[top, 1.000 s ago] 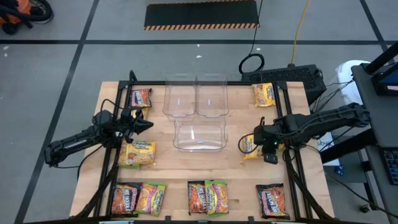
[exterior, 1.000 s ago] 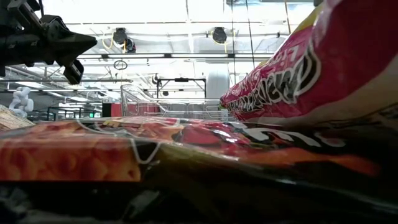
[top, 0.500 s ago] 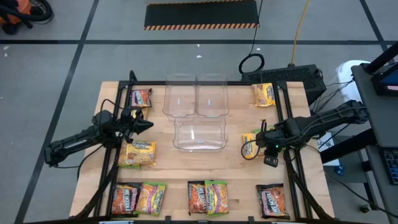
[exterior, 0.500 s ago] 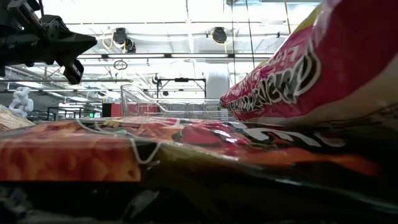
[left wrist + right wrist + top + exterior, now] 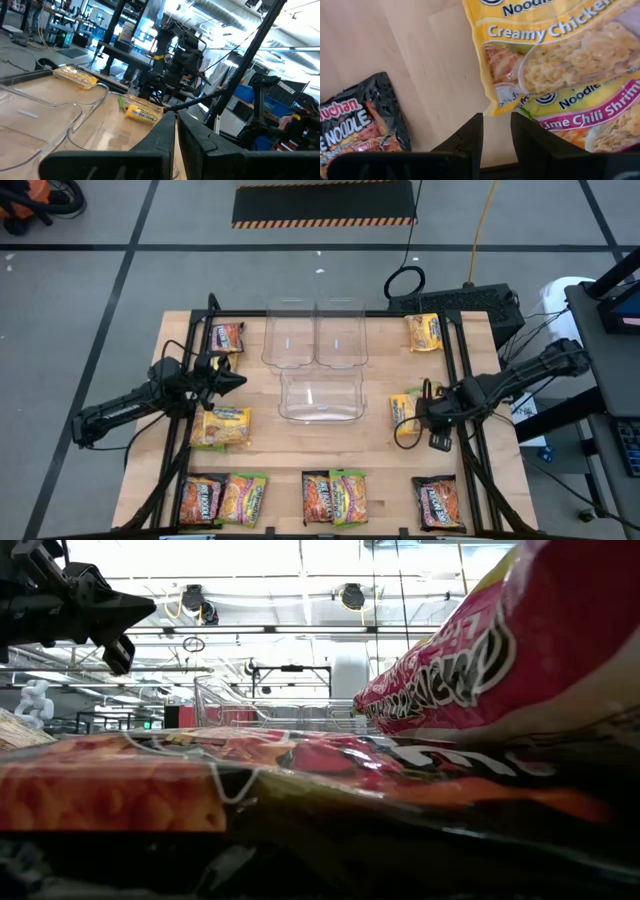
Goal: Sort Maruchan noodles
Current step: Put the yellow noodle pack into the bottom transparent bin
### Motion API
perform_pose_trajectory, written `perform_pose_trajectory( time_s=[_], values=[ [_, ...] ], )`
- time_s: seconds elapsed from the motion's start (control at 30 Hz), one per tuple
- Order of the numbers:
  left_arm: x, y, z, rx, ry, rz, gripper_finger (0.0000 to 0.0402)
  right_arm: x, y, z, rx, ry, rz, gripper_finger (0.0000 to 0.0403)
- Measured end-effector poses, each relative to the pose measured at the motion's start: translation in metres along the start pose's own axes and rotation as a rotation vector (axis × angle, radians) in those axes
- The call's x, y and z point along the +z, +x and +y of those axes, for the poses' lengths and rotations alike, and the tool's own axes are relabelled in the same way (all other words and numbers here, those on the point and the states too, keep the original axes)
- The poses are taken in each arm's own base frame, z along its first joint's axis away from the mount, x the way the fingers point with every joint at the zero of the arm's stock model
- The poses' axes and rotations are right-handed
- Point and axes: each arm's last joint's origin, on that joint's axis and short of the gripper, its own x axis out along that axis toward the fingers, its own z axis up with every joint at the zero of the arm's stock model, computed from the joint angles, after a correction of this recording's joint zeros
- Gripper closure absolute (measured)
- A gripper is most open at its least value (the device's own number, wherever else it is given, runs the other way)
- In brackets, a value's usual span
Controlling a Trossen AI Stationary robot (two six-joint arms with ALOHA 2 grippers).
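Observation:
Maruchan noodle packets lie flat around the table: an orange-red one [image 5: 227, 337], yellow ones [image 5: 424, 332] [image 5: 222, 427], and a near row with lime-green [image 5: 245, 498] and dark [image 5: 437, 502] packets. At the right, a yellow Creamy Chicken packet [image 5: 555, 50] rests on a Lime Chili Shrimp packet [image 5: 590, 120]. My right gripper [image 5: 496, 120] points down, open, above the yellow packet's corner and touching nothing. It shows over that pile in the high view [image 5: 428, 418]. My left gripper [image 5: 240, 380] hovers shut at the table's left, pointing level toward the right, empty [image 5: 176, 117].
Three clear bins [image 5: 290, 335] [image 5: 340, 332] [image 5: 320, 395] stand at the table's far middle. A dark packet [image 5: 355, 125] lies near the right gripper. A black frame rail [image 5: 465, 450] and a cable loop [image 5: 405, 435] run beside the right arm. Packets [image 5: 480, 650] fill the low view.
My right gripper has swung a little toward the table's near and right edges and rolled at the wrist, staying open. More of the yellow packet beneath it now shows. The cable loop moved with it.

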Motion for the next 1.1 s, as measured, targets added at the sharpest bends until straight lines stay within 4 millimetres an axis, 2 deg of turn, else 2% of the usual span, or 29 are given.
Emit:
perform_pose_trajectory(
  time_s=[0.3,0.77,1.1],
  values=[
    [0.0,0.0,0.0,0.0,0.015,0.0,0.0376,-0.003,0.002,0.006,0.001,-0.044,-0.02,0.031],
    [0.0,0.0,0.0,0.0,0.021,0.0,0.0376,-0.016,0.032,0.001,-0.071,-0.01,0.008,0.031],
    [0.0,0.0,0.0,0.0,0.019,0.0,0.0376,-0.015,0.033,0.002,-0.112,-0.03,-0.056,0.031]
  ],
)
